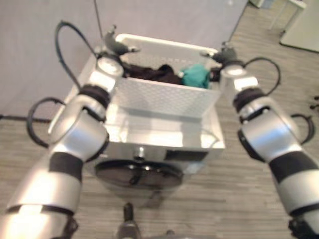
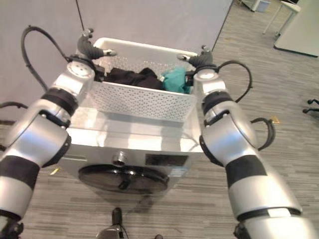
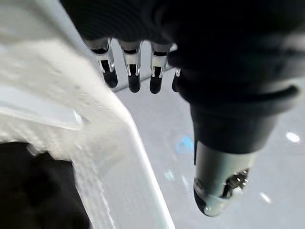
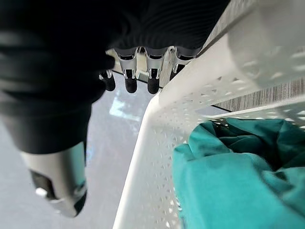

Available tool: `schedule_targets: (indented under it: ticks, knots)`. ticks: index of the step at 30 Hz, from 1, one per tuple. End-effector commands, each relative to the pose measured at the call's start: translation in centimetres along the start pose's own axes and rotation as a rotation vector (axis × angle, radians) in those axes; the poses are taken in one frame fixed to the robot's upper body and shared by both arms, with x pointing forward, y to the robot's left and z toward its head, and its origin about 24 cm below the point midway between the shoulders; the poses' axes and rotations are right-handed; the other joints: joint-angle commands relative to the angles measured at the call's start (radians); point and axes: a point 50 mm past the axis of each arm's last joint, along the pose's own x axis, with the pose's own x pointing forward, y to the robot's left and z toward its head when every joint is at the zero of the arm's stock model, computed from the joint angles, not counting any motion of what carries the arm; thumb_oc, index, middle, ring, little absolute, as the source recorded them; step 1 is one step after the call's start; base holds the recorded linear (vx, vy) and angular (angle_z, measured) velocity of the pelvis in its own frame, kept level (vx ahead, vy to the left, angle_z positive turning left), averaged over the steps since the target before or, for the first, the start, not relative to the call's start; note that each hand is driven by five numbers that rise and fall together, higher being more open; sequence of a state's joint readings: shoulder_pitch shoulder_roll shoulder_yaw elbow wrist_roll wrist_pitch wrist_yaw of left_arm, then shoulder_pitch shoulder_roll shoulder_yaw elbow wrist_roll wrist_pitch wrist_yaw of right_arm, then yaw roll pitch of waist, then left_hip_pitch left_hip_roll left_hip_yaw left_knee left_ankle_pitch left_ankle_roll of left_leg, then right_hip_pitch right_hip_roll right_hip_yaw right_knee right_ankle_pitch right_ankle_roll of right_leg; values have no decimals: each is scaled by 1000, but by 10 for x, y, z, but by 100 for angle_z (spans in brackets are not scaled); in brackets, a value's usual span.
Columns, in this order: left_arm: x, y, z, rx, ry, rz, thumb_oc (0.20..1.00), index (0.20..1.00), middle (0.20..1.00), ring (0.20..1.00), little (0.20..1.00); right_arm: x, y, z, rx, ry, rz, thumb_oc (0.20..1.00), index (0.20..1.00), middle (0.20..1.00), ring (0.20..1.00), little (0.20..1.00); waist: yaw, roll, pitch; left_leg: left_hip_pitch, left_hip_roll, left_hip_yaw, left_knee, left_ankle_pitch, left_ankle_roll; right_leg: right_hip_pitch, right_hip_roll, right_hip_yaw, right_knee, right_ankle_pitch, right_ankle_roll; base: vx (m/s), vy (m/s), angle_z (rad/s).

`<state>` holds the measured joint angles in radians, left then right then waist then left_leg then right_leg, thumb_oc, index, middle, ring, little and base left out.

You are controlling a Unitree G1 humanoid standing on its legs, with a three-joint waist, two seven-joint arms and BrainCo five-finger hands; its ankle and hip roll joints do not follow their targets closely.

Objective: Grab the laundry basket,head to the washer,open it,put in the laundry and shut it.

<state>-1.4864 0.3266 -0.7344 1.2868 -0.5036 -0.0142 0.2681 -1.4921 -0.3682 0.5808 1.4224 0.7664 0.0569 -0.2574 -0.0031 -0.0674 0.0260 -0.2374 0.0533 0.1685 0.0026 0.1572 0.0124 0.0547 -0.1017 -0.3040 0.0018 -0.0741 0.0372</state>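
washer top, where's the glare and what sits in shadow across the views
Left eye view: bright glare streaks the washer top in front of the laundry basket. Right eye view: the round door below is dark, in shade. Left wrist view: the left robot hand reads nearly black. Right wrist view: the right robot hand likewise, while the teal cloth is bright with dark shadow in its folds.

Grey partition wall [image 2: 149, 20], wood-plank floor [image 2: 279, 89], perhaps a white table [image 2: 299, 30].

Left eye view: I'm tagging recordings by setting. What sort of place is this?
Probably a lab or office test area, not a home laundry: a silver front-loading washer with a white perforated plastic basket on top stands by a grey partition wall, on grey wood-look flooring.
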Motion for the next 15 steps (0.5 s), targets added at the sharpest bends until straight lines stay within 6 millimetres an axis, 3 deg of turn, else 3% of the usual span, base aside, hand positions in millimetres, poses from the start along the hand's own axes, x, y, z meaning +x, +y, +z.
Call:
schedule_targets:
  ticks: [1, 15]
  knots:
    - [-9, -32, 109, 3, -324, -97, 1000, 1000, 1000, 1000, 1000, -21, 63, 60, 148, -163, 248, 1000, 1000, 1000, 1000, 1000, 54, -8, -21, 12, 17, 6, -3, -62, -39, 55, -106, -3, 60, 93, 127, 24, 75, 3]
    - [-4, -25, 83, 24, -261, -75, 1000, 1000, 1000, 1000, 1000, -10, 39, 40, 39, -106, 205, 1000, 1000, 1000, 1000, 1000, 47, -10, -56, 112, -1, 5, -46, -80, -25, 97, -113, -17, 74, 125, 151, 10, 9, 4]
